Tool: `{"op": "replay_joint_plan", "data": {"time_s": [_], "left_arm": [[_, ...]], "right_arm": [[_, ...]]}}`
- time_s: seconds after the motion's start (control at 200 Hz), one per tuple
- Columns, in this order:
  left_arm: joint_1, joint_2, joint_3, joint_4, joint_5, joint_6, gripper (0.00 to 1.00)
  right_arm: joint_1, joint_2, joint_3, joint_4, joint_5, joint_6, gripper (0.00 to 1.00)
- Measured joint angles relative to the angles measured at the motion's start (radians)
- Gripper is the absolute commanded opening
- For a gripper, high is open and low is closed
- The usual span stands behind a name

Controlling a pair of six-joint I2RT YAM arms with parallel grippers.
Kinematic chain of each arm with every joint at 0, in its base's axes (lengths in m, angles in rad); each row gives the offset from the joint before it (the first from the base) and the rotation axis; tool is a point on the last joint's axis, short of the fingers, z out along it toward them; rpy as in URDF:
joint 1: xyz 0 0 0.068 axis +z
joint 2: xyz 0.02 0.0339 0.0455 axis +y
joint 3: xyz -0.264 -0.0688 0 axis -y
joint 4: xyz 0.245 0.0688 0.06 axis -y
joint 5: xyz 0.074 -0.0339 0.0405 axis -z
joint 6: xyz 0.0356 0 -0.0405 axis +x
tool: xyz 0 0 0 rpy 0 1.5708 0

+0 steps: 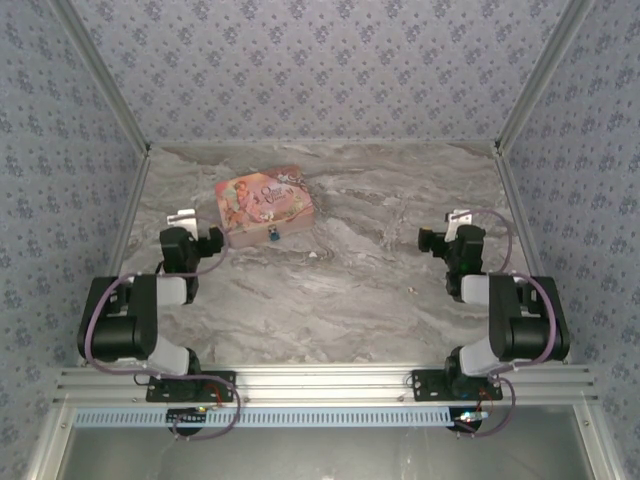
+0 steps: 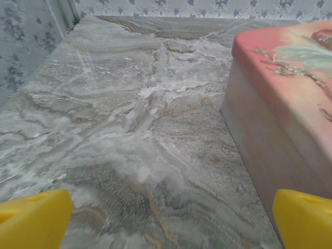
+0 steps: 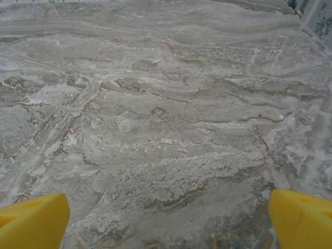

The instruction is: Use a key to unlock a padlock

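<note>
One padlock [image 1: 272, 237], one pink box [image 1: 264, 203]; two end effectors: left end effector [image 2: 168, 220], right end effector [image 3: 168, 220].

Pink box at the edge of a marbled counter

The grey, veined counter [image 2: 129, 119] runs back to a patterned wall [image 2: 207, 8]. A pink box [image 2: 280, 104] with an illustrated lid stands on it left of centre. The left gripper [image 2: 171, 220] has its yellow jaws spread wide, the right one just beside the box.
</note>
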Motion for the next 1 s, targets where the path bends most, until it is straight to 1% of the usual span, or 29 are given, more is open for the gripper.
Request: {"op": "replay_joint_plan", "data": {"time_s": [0.1, 0.185, 0.265, 0.325, 0.435, 0.515, 0.63, 0.735, 0.854, 0.914, 0.999], "left_arm": [[0.0, -0.16, -0.013, -0.085, -0.023, -0.014, 0.99], [0.0, -0.309, 0.006, -0.199, -0.035, -0.046, 0.99], [0.0, -0.426, 0.063, -0.349, -0.036, -0.116, 0.99], [0.0, -0.479, 0.103, -0.432, -0.021, -0.172, 0.99], [-0.005, -0.567, 0.129, -0.544, 0.056, -0.312, 0.99], [-0.037, -0.601, 0.126, -0.604, 0.111, -0.404, 0.98], [-0.142, -0.634, 0.101, -0.648, 0.172, -0.508, 0.97], [-0.248, -0.639, 0.079, -0.647, 0.2, -0.577, 0.96], [-0.352, -0.616, 0.073, -0.644, 0.199, -0.606, 0.96], [-0.386, -0.596, 0.073, -0.643, 0.198, -0.609, 0.96], [-0.41, -0.562, 0.073, -0.639, 0.198, -0.609, 0.97]], "right_arm": [[-0.004, -0.113, 0.04, -0.125, 0.0, 0.02, 1.0], [0.003, -0.2, 0.106, -0.263, -0.003, 0.054, 1.0], [0.024, -0.256, 0.186, -0.409, -0.012, 0.1, 1.0], [0.05, -0.28, 0.239, -0.517, -0.021, 0.136, 1.0], [0.135, -0.301, 0.313, -0.721, -0.038, 0.201, 0.99], [0.209, -0.298, 0.337, -0.851, -0.043, 0.237, 0.94], [0.292, -0.274, 0.346, -1.029, -0.047, 0.294, 0.85], [0.304, -0.248, 0.344, -1.149, -0.048, 0.341, 0.79], [0.304, -0.232, 0.325, -1.231, -0.06, 0.385, 0.66], [0.308, -0.209, 0.319, -1.258, -0.066, 0.394, 0.59], [0.315, -0.156, 0.319, -1.286, -0.078, 0.398, 0.52]]}}
